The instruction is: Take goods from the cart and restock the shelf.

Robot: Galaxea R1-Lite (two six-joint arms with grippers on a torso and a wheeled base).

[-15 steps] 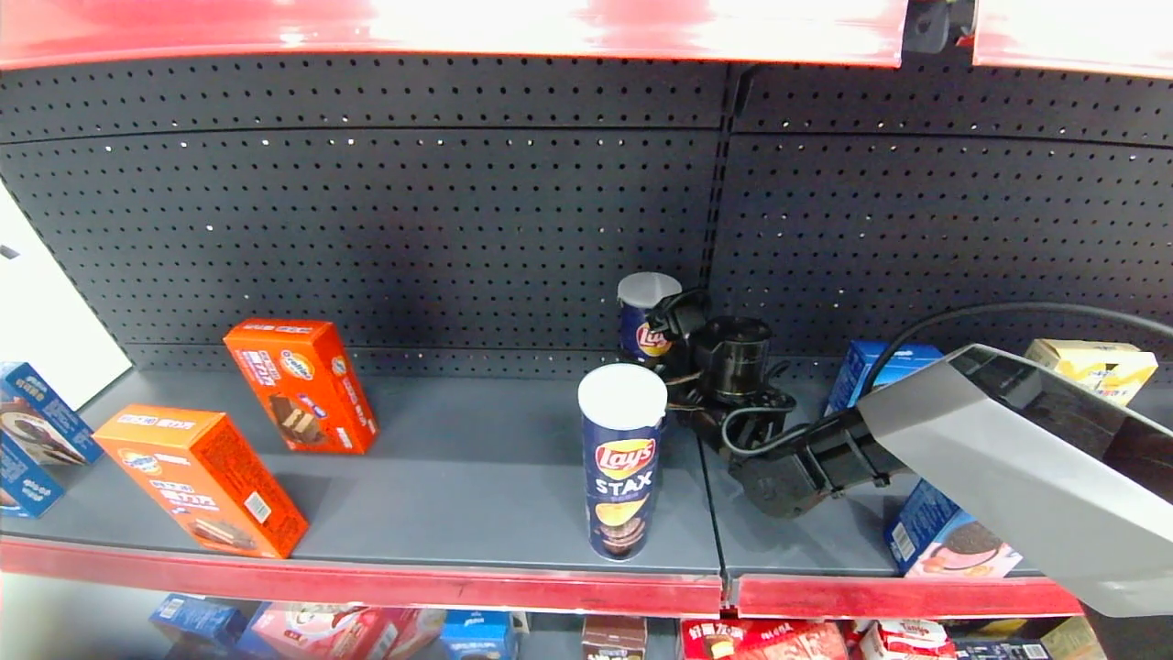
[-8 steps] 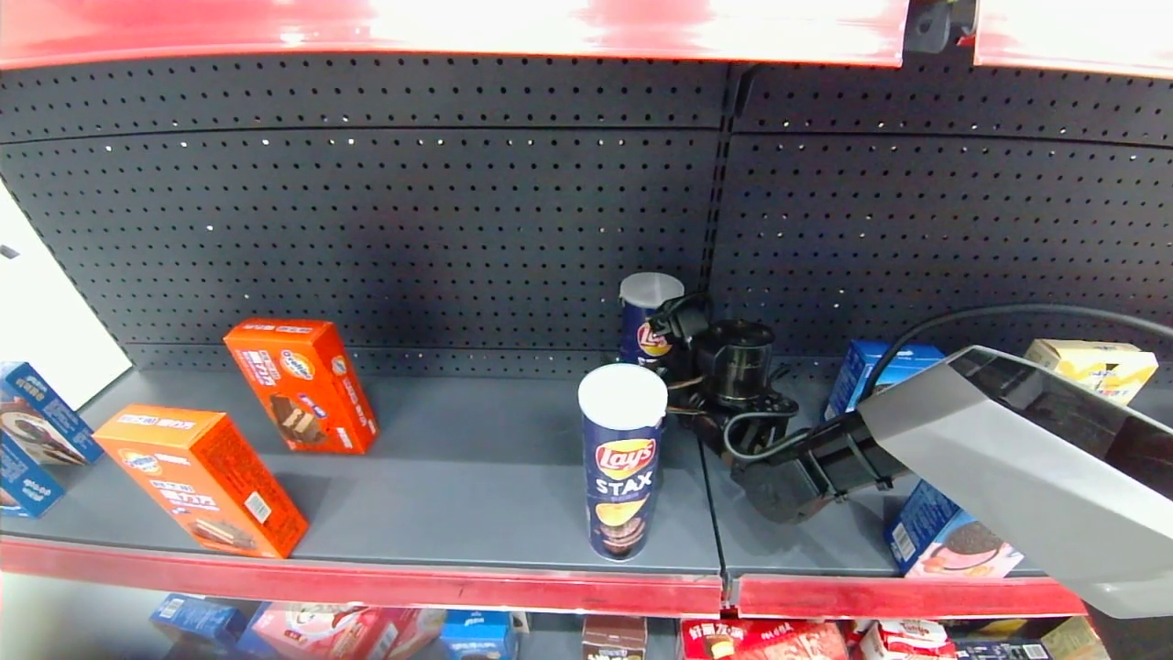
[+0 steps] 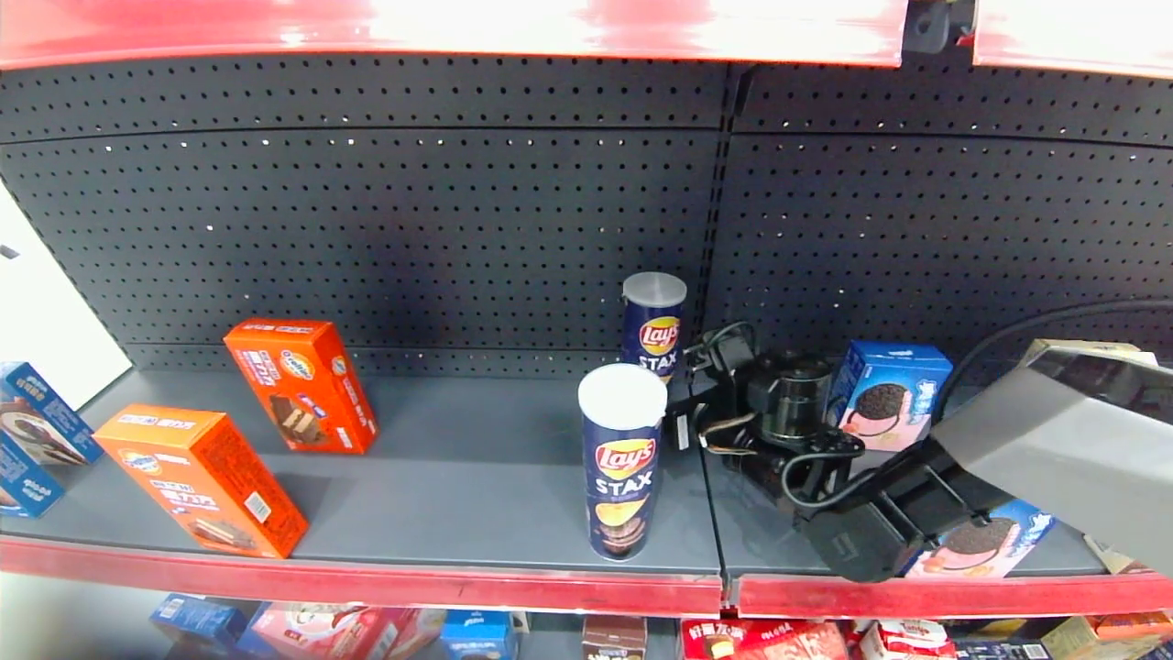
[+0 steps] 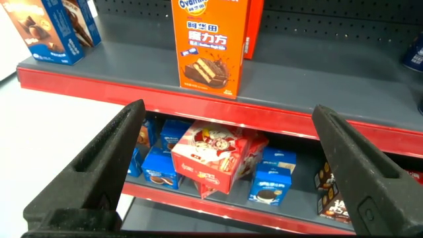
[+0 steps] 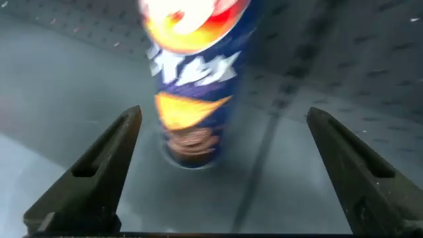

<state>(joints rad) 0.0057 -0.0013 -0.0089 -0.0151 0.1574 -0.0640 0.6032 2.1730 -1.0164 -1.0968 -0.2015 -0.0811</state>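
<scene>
Head view: a grey shelf (image 3: 440, 495) with a red front lip and a dark pegboard back. Two tall blue crisp cans stand upright near its middle. The back can (image 3: 652, 323) is against the pegboard and the front can (image 3: 622, 458) is close to the lip, with a gap between them. The right arm comes in from the right, low over the shelf. The right claw (image 3: 698, 396) is just beside the back can, below its lid; whether it touches the can cannot be told here. A blue box (image 3: 884, 394) stands just behind the arm. An orange box (image 3: 202, 481) stands well apart to the left, near the lip.

Left wrist view: the left claw (image 4: 228, 112) hangs in front of the lip with its fingers spread wide and nothing between them. The orange box is above it, and snack packs (image 4: 215, 158) lie on the lower shelf beyond.

Right wrist view: the right claw's fingers are spread wide and hold nothing. The back can stands on the shelf beyond their tips, blurred and apart from both fingers.

Judgement: the can looks delivered, so the risk lies in the way out. Both cans are tall and narrow and should tip easily. A finger clipping the back can could knock it over. The arm swinging left could push the front can over the lip, and swinging right could shove the blue box
</scene>
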